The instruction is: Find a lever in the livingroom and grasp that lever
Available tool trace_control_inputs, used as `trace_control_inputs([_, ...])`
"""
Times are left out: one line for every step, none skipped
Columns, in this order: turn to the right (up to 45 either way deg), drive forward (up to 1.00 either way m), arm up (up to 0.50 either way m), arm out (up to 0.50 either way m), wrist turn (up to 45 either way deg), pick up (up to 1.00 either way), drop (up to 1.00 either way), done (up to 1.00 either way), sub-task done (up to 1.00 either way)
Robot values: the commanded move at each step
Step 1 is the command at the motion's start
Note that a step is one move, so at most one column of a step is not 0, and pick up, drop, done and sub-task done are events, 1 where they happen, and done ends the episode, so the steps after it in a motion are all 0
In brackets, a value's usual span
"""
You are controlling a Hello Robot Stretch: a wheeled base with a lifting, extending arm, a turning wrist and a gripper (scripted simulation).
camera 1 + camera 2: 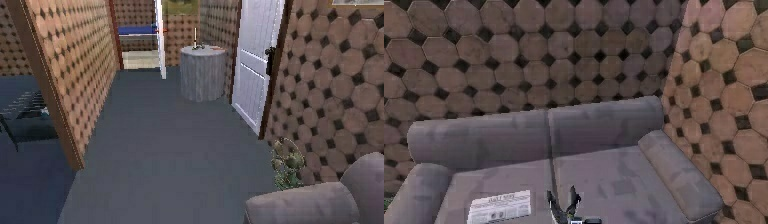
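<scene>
Low against the grey sofa point(599, 150), my gripper point(562, 198), whether its fingers hold anything I cannot tell, white paper point(499, 207) on the seat, print unreadable, forward view's white door point(255, 70) carrying a dark lever handle point(269, 50)

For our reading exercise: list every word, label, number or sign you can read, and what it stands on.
Printed sheet on the sofa seat: print too small and blurred to read.
Nothing else bears readable text.
</scene>
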Motion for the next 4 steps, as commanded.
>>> trace_control_inputs([0.0, 0.0, -0.3, 0.0, 0.0, 0.0, 0.0, 0.0, 0.0])
trace_control_inputs([0.0, 0.0, 0.0, 0.0, 0.0, 1.0, 0.0, 0.0, 0.0])
trace_control_inputs([0.0, 0.0, 0.1, 0.0, 0.0, 0.0, 0.0, 0.0, 0.0])
trace_control_inputs([0.0, 0.0, 0.0, 0.0, 0.0, 0.0, 0.0, 1.0, 0.0])
